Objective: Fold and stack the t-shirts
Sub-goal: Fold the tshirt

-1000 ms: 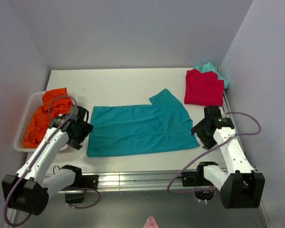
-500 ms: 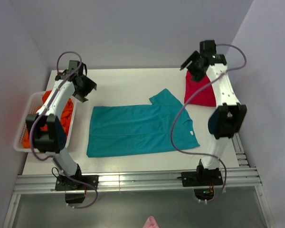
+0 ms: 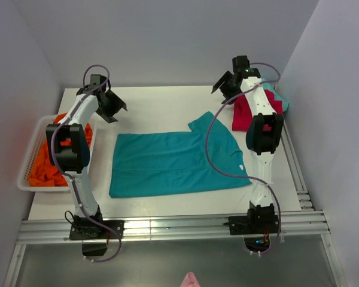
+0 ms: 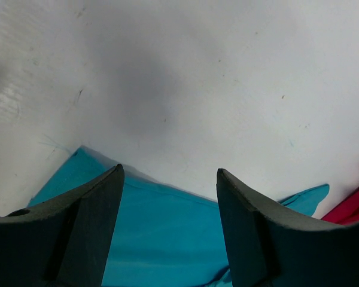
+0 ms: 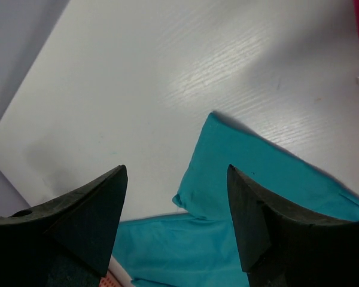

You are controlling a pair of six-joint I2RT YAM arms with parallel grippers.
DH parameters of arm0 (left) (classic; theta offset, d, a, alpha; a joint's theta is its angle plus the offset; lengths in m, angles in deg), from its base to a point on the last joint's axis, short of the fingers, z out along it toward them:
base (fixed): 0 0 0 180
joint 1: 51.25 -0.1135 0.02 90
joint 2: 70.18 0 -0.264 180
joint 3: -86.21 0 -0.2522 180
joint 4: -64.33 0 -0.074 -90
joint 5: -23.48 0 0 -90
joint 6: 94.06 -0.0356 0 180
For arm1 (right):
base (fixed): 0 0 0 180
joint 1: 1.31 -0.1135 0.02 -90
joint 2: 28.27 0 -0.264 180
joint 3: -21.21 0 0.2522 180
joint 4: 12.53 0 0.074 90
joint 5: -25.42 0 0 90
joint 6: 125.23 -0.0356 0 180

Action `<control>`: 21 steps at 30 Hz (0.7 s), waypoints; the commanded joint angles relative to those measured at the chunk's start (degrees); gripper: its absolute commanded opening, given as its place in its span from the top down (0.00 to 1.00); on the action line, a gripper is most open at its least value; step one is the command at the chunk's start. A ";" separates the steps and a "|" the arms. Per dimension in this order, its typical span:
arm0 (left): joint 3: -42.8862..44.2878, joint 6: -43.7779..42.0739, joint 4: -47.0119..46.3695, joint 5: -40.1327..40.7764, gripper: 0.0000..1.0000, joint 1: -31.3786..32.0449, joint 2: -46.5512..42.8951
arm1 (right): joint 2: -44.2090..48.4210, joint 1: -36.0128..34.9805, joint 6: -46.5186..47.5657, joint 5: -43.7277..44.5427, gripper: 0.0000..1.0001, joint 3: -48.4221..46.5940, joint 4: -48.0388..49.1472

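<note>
The teal-blue t-shirt [image 3: 173, 162] lies flat mid-table, folded lengthwise, one sleeve [image 3: 208, 124] sticking out toward the back and its white neck label [image 3: 242, 167] at the right. My left gripper [image 3: 113, 105] is open and empty, raised beyond the shirt's back left corner; the shirt shows below it in the left wrist view [image 4: 167, 239]. My right gripper [image 3: 222, 85] is open and empty, raised behind the sleeve [image 5: 245, 173]. A folded red t-shirt [image 3: 251, 113] lies on a light-teal one [image 3: 280, 98] at the back right. Orange t-shirts [image 3: 48, 156] fill a basket.
The white basket [image 3: 25, 173] stands at the table's left edge. Grey walls close in the back and both sides. Both arms stretch out from the near rail along the table's sides, with purple cables looping beside them.
Both arms have swung up from the near edge to the back of the table and drawn slightly inward. Both grippers stay open. The teal-blue shirt has not moved.
</note>
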 commanded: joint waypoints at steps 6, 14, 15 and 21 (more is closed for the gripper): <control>-1.66 -3.56 -4.43 -3.97 0.33 -1.93 0.25 | -1.92 -5.69 -1.01 1.35 0.26 3.56 0.23; -5.62 -4.27 -5.40 -5.11 0.34 -2.11 -1.77 | -4.11 -7.10 -2.42 4.08 0.27 4.71 0.58; -5.88 -4.44 -5.40 -5.55 0.34 -2.11 -2.12 | -4.55 -7.10 -2.25 4.60 0.27 4.36 0.23; -10.36 -5.32 -6.63 -7.31 0.35 -2.11 -4.58 | -6.31 -6.23 -2.24 8.47 0.28 4.79 -0.21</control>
